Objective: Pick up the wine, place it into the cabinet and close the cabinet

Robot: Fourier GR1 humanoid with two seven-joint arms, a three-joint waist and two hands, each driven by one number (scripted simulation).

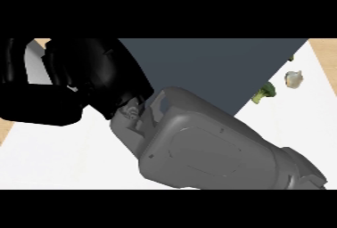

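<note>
My right forearm (211,151) fills the middle of the head view, rising from the lower right toward the upper left. Its black hand (92,75) is very close to the camera at the upper left, against the left edge of a dark slate cabinet panel (217,67). The hand's black bulk hides whatever lies under or inside it. No wine bottle shows anywhere. The left hand does not appear.
A white counter top (289,124) spreads to the right and lower left. A small green broccoli (265,93) lies by the panel's right edge, with a pale garlic-like item (294,79) just beyond it. Wood-coloured strips (326,49) show at the far corners.
</note>
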